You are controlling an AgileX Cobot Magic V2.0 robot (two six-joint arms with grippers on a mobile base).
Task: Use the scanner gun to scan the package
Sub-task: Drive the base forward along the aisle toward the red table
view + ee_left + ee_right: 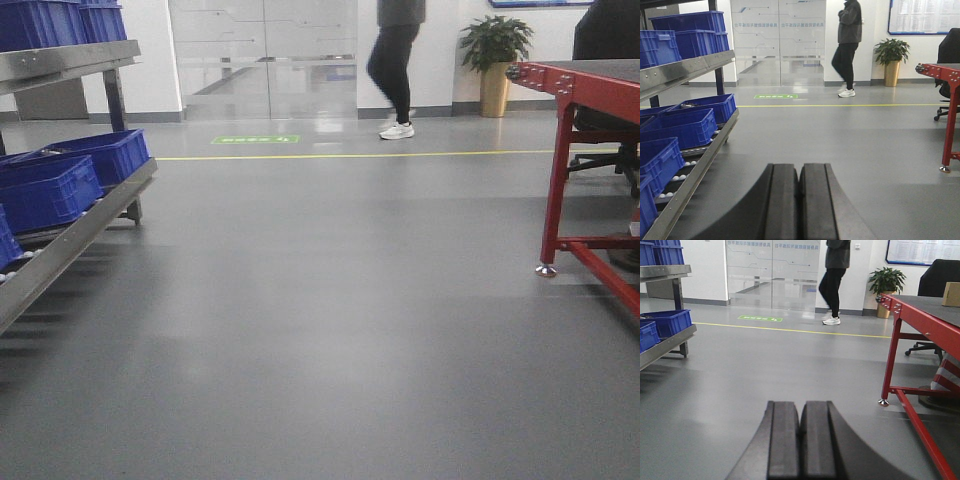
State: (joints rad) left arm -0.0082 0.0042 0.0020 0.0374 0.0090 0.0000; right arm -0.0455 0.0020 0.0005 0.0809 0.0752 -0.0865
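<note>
Package perhaps glimpsed in the right wrist view only: part of a tan cardboard box (951, 294) on the red-framed desk (920, 317), cut off by the right edge, no label visible, so cannot tell for sure. If so, likely light, stiff-walled, dry and not slippery, yet easy to dent at the corners. Best steadied by opposite side faces, label face left uncovered. Scanner gun unseen; by its kind hard, light and top-heavy, to be taken round the handle, clear of trigger and window. Right end effector (801, 410) low in front, black pads pressed together, holding nothing. Well apart from the box, with desk legs and a low red crossbar (920, 435) between. Behind the desk, a dark office chair (937, 277).

Left wrist view: left end effector (800, 172) likewise closed on nothing. Blue bins (680, 130) on a metal rack (702, 165) close on the left, desk corner far right. Ahead, a person (847, 45) walking near glass doors (782, 40), a potted plant (891, 57) beside. No task thing here.

Front view: grey floor (320, 330), bins and rack at left, desk end at right, person beyond a yellow line (350, 156). Neither package nor scanner gun. Likely hindrances: desk frame on approach, rack on the other side, the passer-by.
</note>
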